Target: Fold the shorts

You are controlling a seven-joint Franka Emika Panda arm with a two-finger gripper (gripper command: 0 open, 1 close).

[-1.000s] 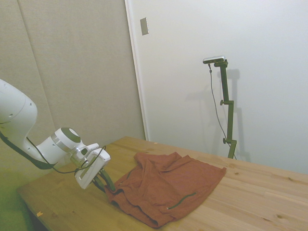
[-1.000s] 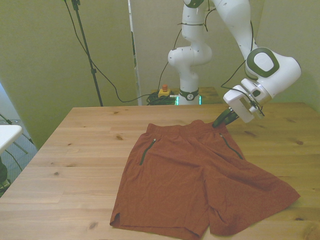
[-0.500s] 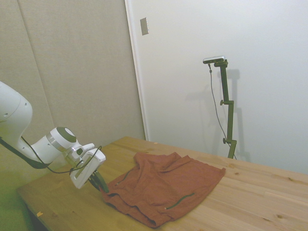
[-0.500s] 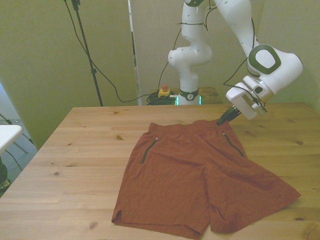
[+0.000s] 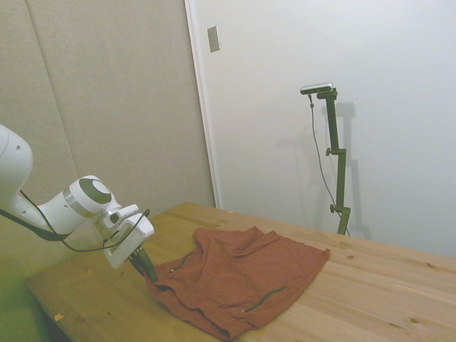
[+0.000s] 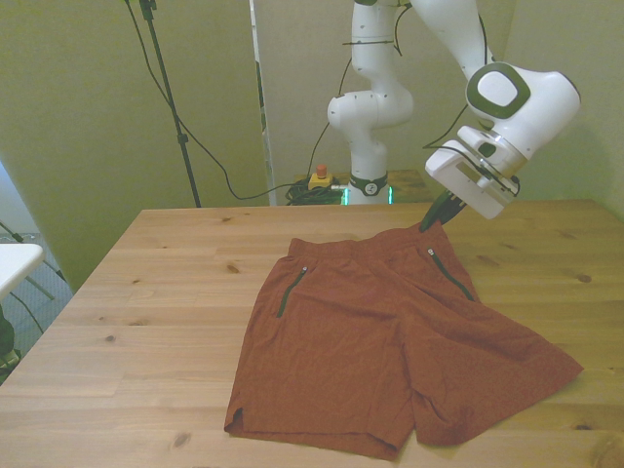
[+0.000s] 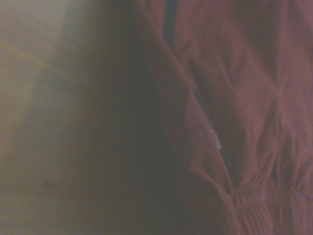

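Side view: the white jointed robot arm (image 5: pixel 64 210) reaches in low from the left, its wrist bent downward so that the dark two-finger tool (image 5: pixel 147 266) slants onto the left end of the rust-red, wrinkled fabric shorts (image 5: pixel 239 278). The shorts lie on the light wooden desk (image 5: pixel 370 292), bunched and raised a little where the tool meets them. The tool's tips sit at the cloth's edge, pressed together on the shorts' waistband corner.

Front view: the arm comes down from above on the front view's right, its forearm angled, the white wrist block tilted over the far edge of the shorts (image 6: pixel 390 341). The tool (image 6: pixel 430 218) pinches the waistband at its corner on the front view's right, just above a dark pocket line; the cloth peaks slightly there. The shorts are spread flat, waistband far, both leg openings toward the near edge of the desk (image 6: pixel 146 322).

Wrist view: blurred, close red cloth (image 7: pixel 234 98) with a thin dark seam and gathered elastic, beside shadowed wood (image 7: pixel 58 122).
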